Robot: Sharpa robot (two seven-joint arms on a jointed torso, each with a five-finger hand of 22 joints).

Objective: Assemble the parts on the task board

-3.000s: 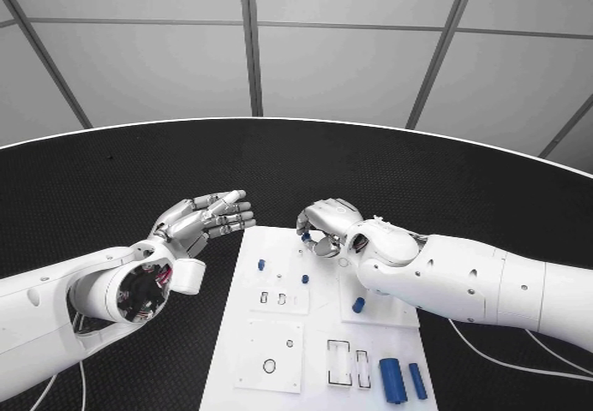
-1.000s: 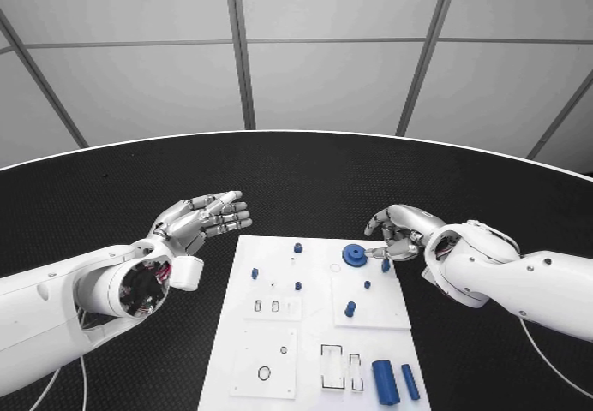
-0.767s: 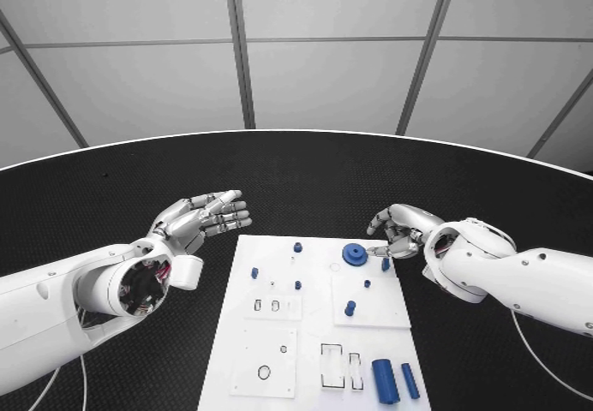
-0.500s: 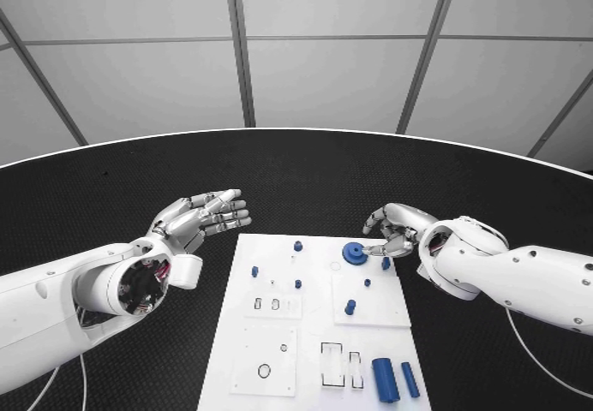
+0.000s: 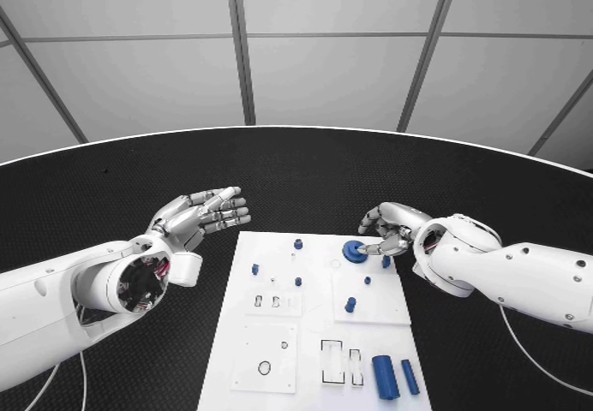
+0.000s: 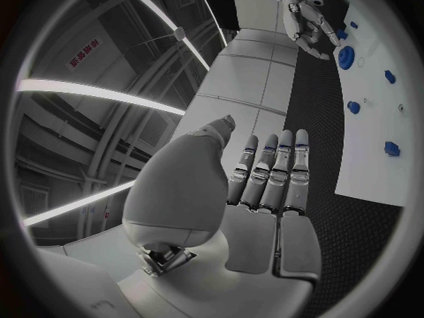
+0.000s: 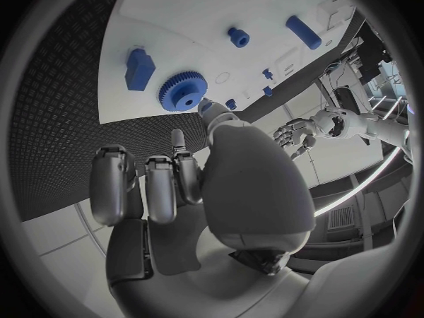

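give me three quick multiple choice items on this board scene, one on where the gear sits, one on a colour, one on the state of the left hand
1. Where on the task board is the blue gear?
A. far end, by the right hand
B. near end, by the robot
C. off the board

2. What colour are the two long cylinders at the near end?
A. red
B. blue
C. white

3. What state is the left hand in?
A. holding a part
B. pressing the board
C. open, holding nothing

Key: 1 A, the gear lies beside the right hand. 2 B, both match the gear's blue. 3 C, its fingers are stretched out, off the board's edge.
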